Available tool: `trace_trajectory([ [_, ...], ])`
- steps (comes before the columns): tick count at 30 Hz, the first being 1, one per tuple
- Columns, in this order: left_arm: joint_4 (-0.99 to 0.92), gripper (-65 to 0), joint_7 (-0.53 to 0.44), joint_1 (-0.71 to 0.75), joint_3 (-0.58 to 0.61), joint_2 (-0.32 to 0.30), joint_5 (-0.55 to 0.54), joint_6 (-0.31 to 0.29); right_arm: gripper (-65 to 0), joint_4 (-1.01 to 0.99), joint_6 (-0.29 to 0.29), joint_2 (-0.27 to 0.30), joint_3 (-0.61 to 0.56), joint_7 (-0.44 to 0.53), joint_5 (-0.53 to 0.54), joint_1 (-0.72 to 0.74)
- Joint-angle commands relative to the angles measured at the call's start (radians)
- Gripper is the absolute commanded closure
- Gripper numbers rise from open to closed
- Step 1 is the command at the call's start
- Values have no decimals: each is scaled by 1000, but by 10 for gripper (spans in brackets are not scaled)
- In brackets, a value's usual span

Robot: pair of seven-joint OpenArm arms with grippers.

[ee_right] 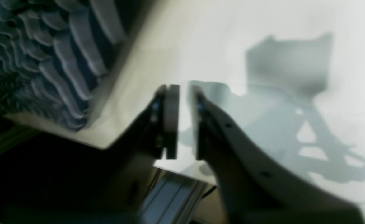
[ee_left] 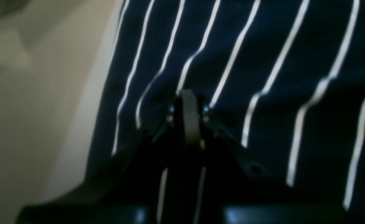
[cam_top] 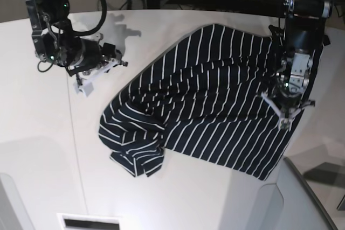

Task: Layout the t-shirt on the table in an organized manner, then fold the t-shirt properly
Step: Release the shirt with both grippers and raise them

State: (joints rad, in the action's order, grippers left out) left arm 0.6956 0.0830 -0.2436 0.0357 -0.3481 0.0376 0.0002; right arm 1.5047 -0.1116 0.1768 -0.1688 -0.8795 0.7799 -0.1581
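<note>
The t-shirt (cam_top: pixel 210 100) lies spread across the table (cam_top: pixel 43 149) centre, crumpled at seven o'clock. The left gripper (cam_top: pixel 284 123) – jaws together – pinches its three o'clock edge. The right gripper (cam_top: pixel 85 86), at ten o'clock, stands slightly parted, empty.

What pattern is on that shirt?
Dark navy t-shirt with thin white stripes; clearest in the base view.
</note>
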Motion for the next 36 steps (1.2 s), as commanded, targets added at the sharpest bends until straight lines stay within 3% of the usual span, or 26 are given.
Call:
trace_trajectory([
  [1,62,-36,-13,5,-20,-15,0,5,-192,10,59,-4,-2,12,49,5],
  [3,157,-36,33,53,-49,-16,-2,5,-293,1,148,-4,-2,32,105,-13],
  [6,298,-36,145,117,-78,-26,-2,5,-306,-14,221,-4,-8,87,122,-19],
  [9,399,0,166,183,-112,-32,-2,5,-309,-65,232,-16,-28,96,126,-1],
  [14,405,0,166,221,-136,-32,-2,5,-311,-131,238,-46,-136,98,125,65],
  [22,350,0,165,214,-135,-32,0,5,-308,-347,389,-61,-156,98,122,183],
  [28,342,0,165,214,-135,-32,0,5,-305,-453,396,-98,-157,96,122,245],
  [30,341,0,165,214,-135,-32,0,5,-264,-453,396,-101,-157,93,122,248],
  [34,333,0,165,201,-133,-32,0,5,0,-458,396,-95,-157,90,126,248],
  [36,321,0,165,191,-133,-32,0,5,-5,-451,395,-76,-151,79,128,239],
])
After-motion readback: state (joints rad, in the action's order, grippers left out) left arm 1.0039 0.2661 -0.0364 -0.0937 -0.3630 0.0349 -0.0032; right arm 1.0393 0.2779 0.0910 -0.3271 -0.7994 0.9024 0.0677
